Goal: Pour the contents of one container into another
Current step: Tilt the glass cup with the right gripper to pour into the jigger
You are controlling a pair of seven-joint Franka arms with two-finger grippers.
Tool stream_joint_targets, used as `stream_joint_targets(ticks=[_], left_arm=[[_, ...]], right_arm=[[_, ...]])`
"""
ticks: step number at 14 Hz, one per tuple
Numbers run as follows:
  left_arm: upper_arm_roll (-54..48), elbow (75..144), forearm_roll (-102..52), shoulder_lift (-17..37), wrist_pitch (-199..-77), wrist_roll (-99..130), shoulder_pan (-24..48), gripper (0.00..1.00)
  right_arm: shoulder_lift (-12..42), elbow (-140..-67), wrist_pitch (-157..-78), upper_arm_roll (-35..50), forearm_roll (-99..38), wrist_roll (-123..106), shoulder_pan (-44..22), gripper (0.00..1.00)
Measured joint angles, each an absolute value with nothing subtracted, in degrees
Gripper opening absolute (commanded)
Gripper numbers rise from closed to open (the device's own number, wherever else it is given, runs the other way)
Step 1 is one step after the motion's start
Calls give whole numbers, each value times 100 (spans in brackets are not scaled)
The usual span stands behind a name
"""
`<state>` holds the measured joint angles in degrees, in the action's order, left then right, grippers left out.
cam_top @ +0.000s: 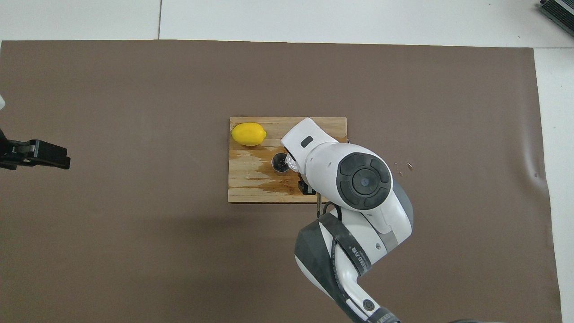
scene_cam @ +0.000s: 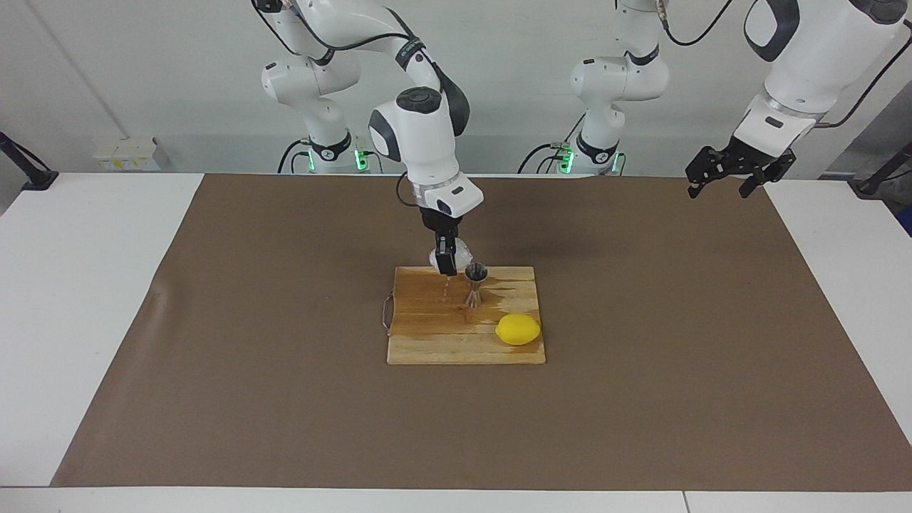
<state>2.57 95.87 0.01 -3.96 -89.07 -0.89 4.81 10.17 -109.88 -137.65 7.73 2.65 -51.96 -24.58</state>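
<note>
- One right gripper (scene_cam: pixel 447 267) hangs over the robots' edge of the one wooden cutting board (scene_cam: pixel 427 342), its fingers pinched on the one small clear cup (scene_cam: pixel 459 252), which is raised off the board and tilted.
- The cup sits at the gripper's tip, its mouth toward the one steel jigger (scene_cam: pixel 476 283); from overhead only a sliver of the cup (cam_top: pixel 291 160) shows past the wrist.
- The jigger stands upright on the board just beside the gripper, on the left arm's side of it; whether cup and jigger touch cannot be told. From overhead the jigger's (cam_top: pixel 280 162) open top shows beside the cup.
- A thin thread of liquid appears to fall below the gripper onto the board, short of the jigger; it is faint and hard to make out.
- Dark wet patches spread over the board (cam_top: pixel 244 188) around the jigger and under the gripper.
- One lemon (scene_cam: pixel 518 329) lies on the board farther from the robots than the gripper and jigger, toward the left arm's end, apart from both.
- One small wire loop (scene_cam: pixel 385 313) sticks out at the board's edge toward the right arm's end.
- One brown mat (scene_cam: pixel 214 356) covers the one white table (scene_cam: pixel 71 285).
- One left gripper (scene_cam: pixel 737 171) waits with its fingers spread and nothing between them, in the air over the mat's corner at the left arm's end, well apart from the board; overhead, only its dark tip (cam_top: pixel 45 154) enters the view.
</note>
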Motion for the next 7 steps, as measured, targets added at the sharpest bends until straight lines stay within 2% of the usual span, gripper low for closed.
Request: stream_joint_targets(ticks=[7], left_arm=[[257,9587,1,-396,-8907,-89,481,100]], right_arm=[[1021,-10993,-14096,760,-446,-5164,-2405,11]])
